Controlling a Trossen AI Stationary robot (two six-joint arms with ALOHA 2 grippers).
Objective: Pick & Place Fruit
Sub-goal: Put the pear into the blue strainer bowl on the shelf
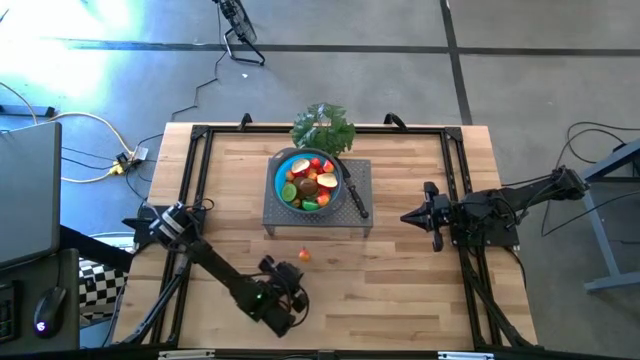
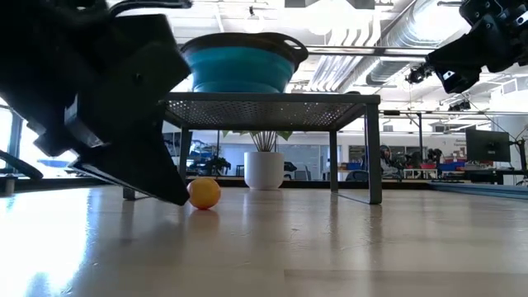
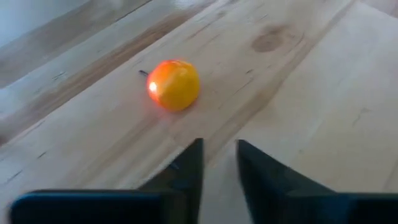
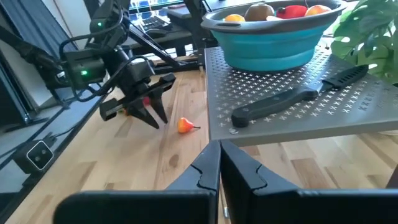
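The left pincer [image 1: 290,281] hangs low over the wooden table [image 1: 400,290], on the near side of the grey perforated stand [image 1: 285,218] and a little to its left. Its fingers [image 3: 189,168] are parted by a narrow gap with nothing between them. Just beyond their tips, between the pincer and the stand, a small orange fruit [image 1: 304,255] lies alone on the bare wood, apart from the fingers.

On the stand sits the blue bowl [image 1: 281,170], holding a heap of small fruits [image 1: 310,180] in red, yellow, orange, green and brown. A black-handled knife [image 1: 357,196] lies on the stand just right of the bowl, and a leafy green bunch [image 1: 322,127] sits at the stand's far edge.

Well to the right of the stand, the right pincer [image 1: 405,215] waits above the table, clenched on nothing, pointing toward the stand.
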